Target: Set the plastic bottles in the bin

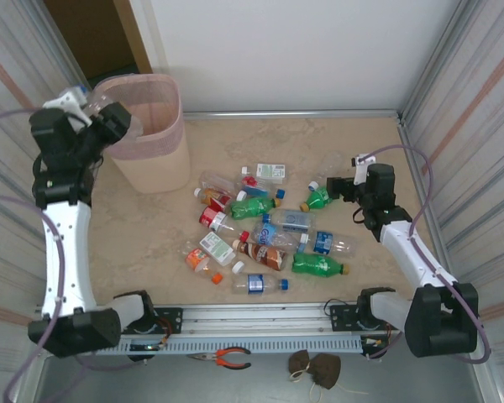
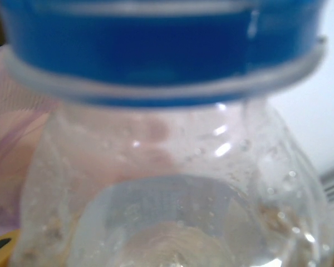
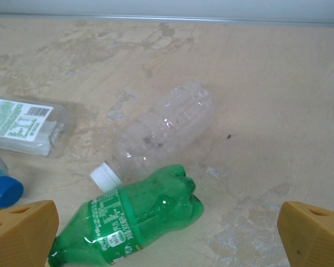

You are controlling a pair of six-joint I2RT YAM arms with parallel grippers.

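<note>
your left gripper clamps a clear bottle by the bin; right gripper gapes over a green bottle: likely light, crushable, slick, so pinch its labelled middle.

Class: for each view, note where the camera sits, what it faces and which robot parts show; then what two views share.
Top: above and behind, looking down on table, bin, bottles; both arms show.
Left wrist: on the left arm, close against a clear bottle in the left hand.
Right wrist: on right arm, facing down at a green bottle; orange fingertips show.
Shared: green bottle, top and right wrist.
</note>
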